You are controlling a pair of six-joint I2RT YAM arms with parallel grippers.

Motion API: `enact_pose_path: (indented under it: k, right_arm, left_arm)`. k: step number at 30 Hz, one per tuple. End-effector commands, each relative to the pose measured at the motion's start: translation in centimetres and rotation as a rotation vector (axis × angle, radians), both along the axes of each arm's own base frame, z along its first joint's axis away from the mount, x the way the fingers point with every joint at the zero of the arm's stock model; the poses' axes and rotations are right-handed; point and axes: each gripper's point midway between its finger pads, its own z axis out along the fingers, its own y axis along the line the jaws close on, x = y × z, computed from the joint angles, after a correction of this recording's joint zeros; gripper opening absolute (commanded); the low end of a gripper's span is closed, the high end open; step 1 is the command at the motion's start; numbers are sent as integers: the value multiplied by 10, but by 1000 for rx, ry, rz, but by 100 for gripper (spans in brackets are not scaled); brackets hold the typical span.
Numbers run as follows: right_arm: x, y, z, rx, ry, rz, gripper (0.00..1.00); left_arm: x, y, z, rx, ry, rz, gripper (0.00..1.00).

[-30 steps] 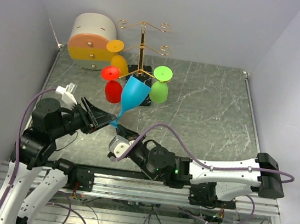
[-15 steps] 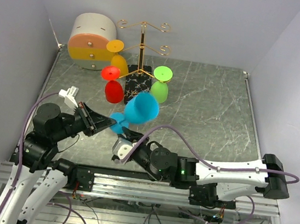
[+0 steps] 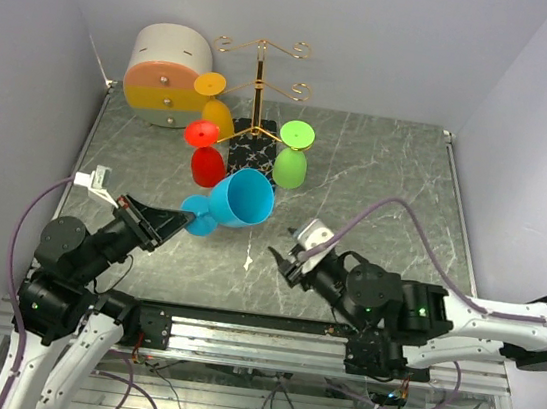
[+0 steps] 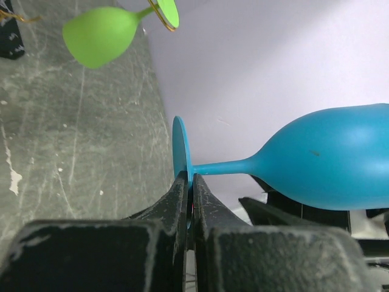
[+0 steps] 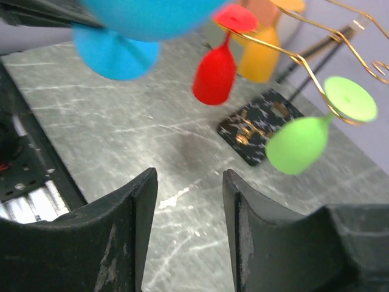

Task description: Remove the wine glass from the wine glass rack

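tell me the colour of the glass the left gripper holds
Plain turquoise blue. The wine glass, held by the left gripper, shows best in the left wrist view.

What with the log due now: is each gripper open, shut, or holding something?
Left gripper: shut on the blue wine glass, fingers pinching its foot.
Right gripper: open, holding nothing.

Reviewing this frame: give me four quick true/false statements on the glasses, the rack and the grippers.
1. The blue wine glass hangs on the wine glass rack. False: it is off the rack, held in the air.
2. The left gripper pinches its foot. True.
3. The right gripper is shut on the stem. False: it is open, holding nothing.
4. The red glass, orange glass and green glass hang on the rack. True.
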Motion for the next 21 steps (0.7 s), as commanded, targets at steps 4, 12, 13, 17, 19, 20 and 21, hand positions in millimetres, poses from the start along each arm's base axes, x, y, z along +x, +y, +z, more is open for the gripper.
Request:
enact_pose_path:
  k: [4,12,13,17,19,20,21]
  right_arm:
    - [50,-54,-5,-60,48,-386,58]
    - [139,-74,37,148,252,-446,39]
    - [133,-64,47,175,268,-373,28]
    - [88,-21,80,241,344,-18,15]
    - [69,-9,90,252,373,105,40]
    - [61,-4,92,253,389,157,48]
    - [56,0,95,255,398,195,53]
  left_arm:
    - [-1,18,-4,75,-75,99,7]
    - [-5,27,-10,127,-64,134,7]
    - [-5,27,-11,133,-60,135,7]
    - [-3,23,-14,149,-54,109,7]
    - [-1,21,-15,161,-50,98,7]
    - [1,20,-15,166,-48,94,7]
    - [2,19,-15,170,-51,88,7]
